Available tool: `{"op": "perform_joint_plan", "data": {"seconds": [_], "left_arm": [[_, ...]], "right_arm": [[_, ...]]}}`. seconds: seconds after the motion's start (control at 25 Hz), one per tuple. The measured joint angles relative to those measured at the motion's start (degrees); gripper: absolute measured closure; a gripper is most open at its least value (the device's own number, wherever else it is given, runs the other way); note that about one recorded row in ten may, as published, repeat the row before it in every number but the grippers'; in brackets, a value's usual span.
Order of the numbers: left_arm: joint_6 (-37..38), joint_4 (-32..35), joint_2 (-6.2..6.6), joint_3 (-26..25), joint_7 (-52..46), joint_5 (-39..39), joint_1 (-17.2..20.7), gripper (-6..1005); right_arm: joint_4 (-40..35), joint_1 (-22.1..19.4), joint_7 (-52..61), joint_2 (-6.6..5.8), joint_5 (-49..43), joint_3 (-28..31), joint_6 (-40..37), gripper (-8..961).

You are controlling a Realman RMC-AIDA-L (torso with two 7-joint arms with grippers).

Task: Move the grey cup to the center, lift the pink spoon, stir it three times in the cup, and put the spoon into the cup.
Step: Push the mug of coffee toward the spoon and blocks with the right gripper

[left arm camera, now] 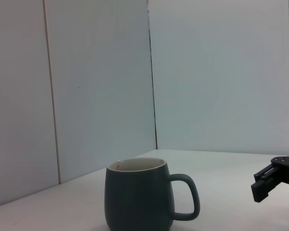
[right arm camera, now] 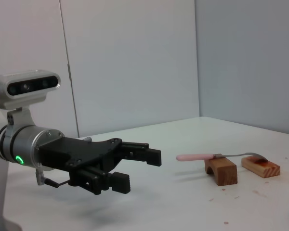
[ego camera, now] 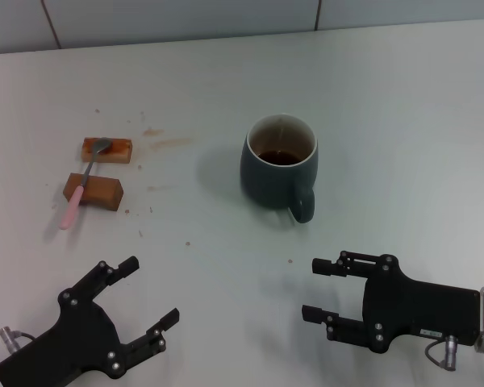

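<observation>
The grey cup (ego camera: 278,165) stands upright near the table's middle, handle toward me, with brown liquid inside. It also shows in the left wrist view (left arm camera: 139,197). The pink spoon (ego camera: 74,201) lies across two wooden blocks at the left, its metal bowl on the far block. It also shows in the right wrist view (right arm camera: 197,157). My left gripper (ego camera: 150,290) is open and empty at the near left, in front of the spoon. It also shows in the right wrist view (right arm camera: 142,169). My right gripper (ego camera: 313,289) is open and empty at the near right, in front of the cup's handle. It also shows in the left wrist view (left arm camera: 267,178).
Two small brown wooden blocks (ego camera: 106,149) (ego camera: 94,190) carry the spoon; they also show in the right wrist view (right arm camera: 221,171) (right arm camera: 262,167). Brown stains and crumbs (ego camera: 165,143) mark the white table between blocks and cup. A tiled wall runs along the far edge.
</observation>
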Motion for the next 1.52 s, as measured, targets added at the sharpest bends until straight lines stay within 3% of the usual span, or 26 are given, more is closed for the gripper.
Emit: {"op": "perform_joint_plan", "data": {"seconds": [1.12,1.48,1.52], "left_arm": [[-0.24,0.0,-0.16,0.0,0.0,0.0,-0.38,154],[0.05,0.0,-0.17,-0.06,0.0,-0.06,-0.4,154],[0.08,0.0,-0.15,-0.12,0.01,-0.1,-0.4,154]], "right_arm": [[0.11,0.15,-1.25,0.14,0.23,0.15,0.42,317],[0.04,-2.34,-4.67,-0.07,15.03,0.88,-2.93,368],[0.03,-2.77,-5.53,-0.05,17.78,0.89,-2.93,415]]}}
